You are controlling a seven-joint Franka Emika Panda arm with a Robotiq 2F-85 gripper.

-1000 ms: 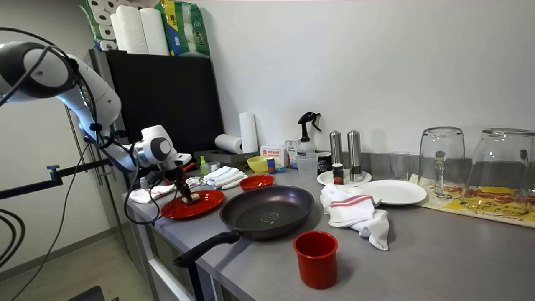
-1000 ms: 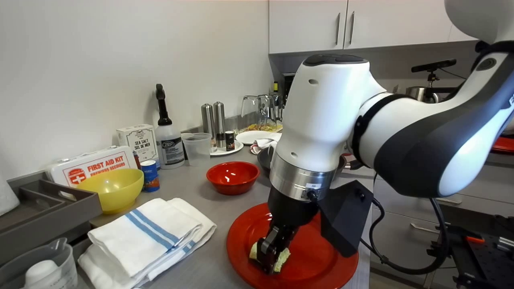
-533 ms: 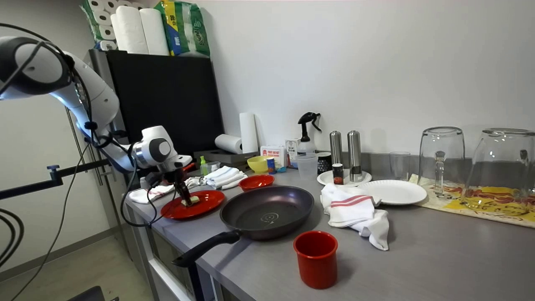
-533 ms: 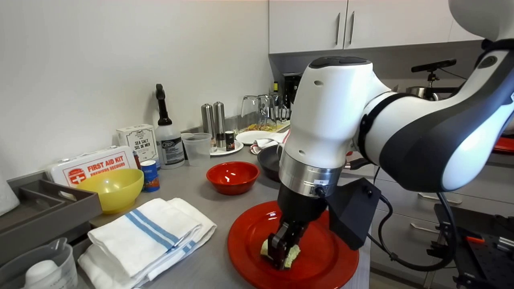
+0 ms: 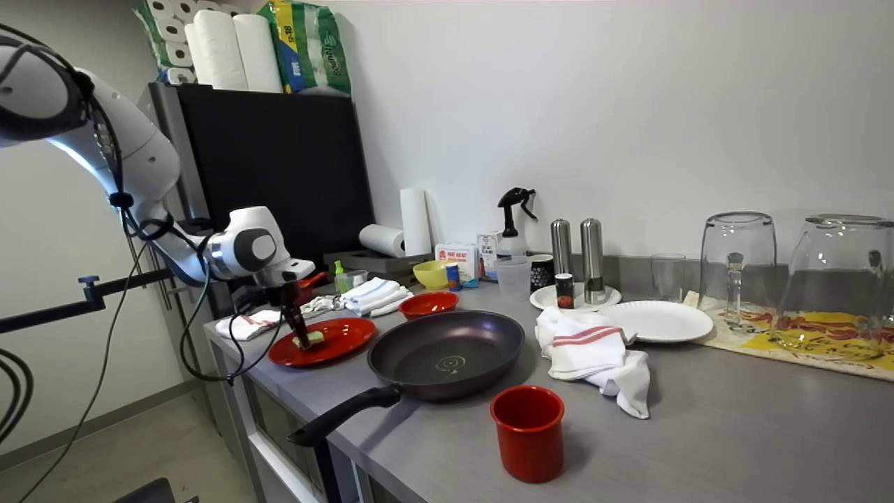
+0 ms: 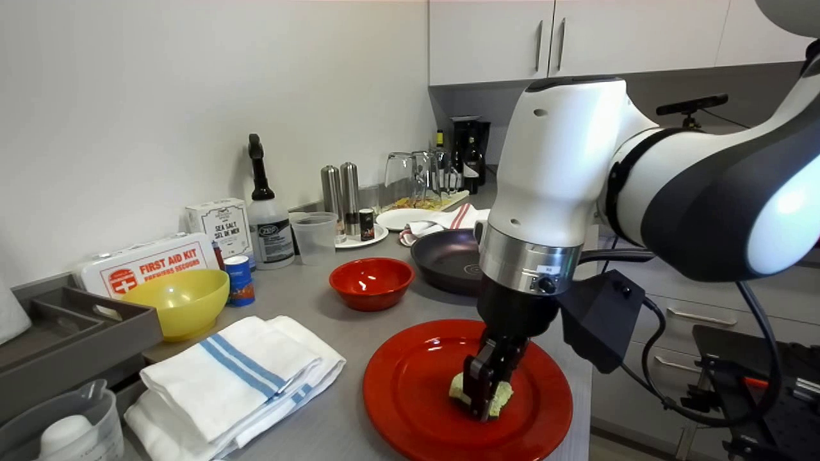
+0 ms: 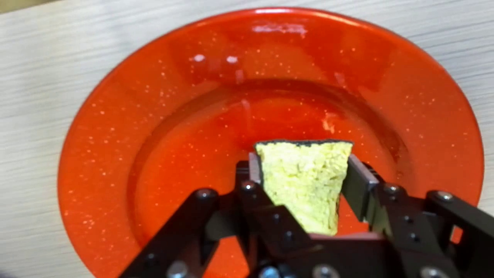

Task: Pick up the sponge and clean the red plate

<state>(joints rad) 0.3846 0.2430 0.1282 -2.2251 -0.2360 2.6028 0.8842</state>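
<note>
The sponge (image 7: 305, 177), a yellow-green block with a dark layer along its edge, is pinched between the two finger pads (image 7: 357, 187) of my gripper (image 7: 303, 166). Beneath it lies the glossy round red plate (image 7: 115, 127), whose flat middle is directly under the sponge. In an exterior view, my gripper (image 6: 483, 390) points down with the sponge (image 6: 501, 398) low over the plate (image 6: 410, 390), right of its centre. Contact seems likely, but the sponge's underside is hidden. The same plate (image 5: 349, 335) shows near the counter's edge in an exterior view, the gripper (image 5: 302, 337) at its left part.
Beside the plate stand a small red bowl (image 6: 371, 285), a black frying pan (image 5: 447, 356) and folded white towels (image 6: 237, 371). A red cup (image 5: 529, 433) is farther along the counter. The counter's edge (image 6: 580, 403) runs close by the plate.
My gripper, still holding the sponge, has moved across the plate toward the counter's edge, and the arm has shifted with it. The plate has hardly moved.
</note>
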